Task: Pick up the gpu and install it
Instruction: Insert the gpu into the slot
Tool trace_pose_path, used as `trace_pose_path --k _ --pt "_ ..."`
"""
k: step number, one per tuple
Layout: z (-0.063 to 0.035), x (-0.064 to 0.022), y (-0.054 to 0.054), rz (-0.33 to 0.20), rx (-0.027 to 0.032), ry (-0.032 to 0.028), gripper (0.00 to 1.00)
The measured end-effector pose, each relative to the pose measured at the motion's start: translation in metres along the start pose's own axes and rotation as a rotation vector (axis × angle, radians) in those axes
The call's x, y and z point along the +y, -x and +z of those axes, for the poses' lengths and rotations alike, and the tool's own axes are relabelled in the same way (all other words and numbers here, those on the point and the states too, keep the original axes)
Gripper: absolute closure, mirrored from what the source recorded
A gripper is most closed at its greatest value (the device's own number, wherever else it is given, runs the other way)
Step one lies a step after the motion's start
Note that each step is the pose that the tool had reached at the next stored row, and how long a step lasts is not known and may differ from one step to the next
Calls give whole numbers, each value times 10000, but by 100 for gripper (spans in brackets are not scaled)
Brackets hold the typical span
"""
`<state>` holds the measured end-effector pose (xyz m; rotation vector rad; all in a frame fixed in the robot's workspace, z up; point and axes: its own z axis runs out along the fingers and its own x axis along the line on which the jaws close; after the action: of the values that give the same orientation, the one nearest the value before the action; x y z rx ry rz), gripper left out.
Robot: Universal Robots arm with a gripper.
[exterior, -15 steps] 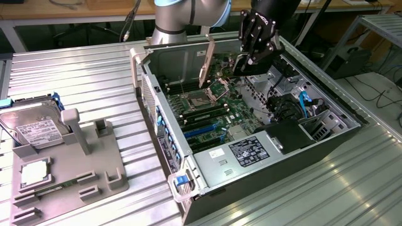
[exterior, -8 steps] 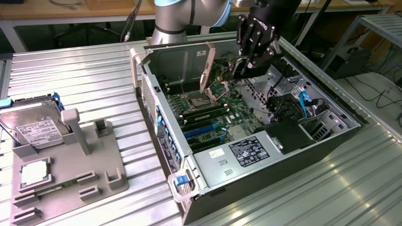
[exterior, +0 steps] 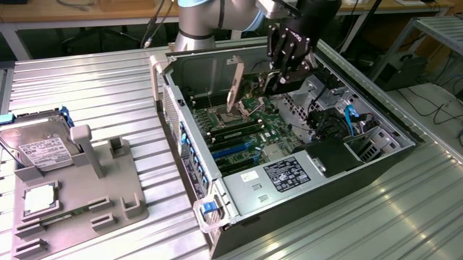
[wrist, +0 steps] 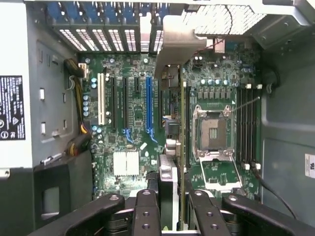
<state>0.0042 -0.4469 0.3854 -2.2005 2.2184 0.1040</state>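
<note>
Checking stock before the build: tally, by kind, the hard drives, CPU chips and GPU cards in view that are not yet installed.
Hard drive: 1
CPU chip: 1
GPU card: 1
Total: 3

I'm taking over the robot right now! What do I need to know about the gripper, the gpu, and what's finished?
Gripper: shut on the gpu, holding it on edge.
Where: inside the open computer case, over the motherboard, beside the blue slot.
Done: the gpu is picked up and inside the case.
Left: it does not look seated in any slot, so the install is unfinished.
Also: the hard drive sits on the grey holder at the exterior view's left.
</note>
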Motion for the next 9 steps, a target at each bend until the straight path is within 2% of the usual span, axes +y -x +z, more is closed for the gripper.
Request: trace_pose_path --k 4,6,9 --pt "67 99 7 1 12 -10 72" --pt "89 124 14 -4 17 -77 72" --pt "133 164 11 -6 19 -105 72"
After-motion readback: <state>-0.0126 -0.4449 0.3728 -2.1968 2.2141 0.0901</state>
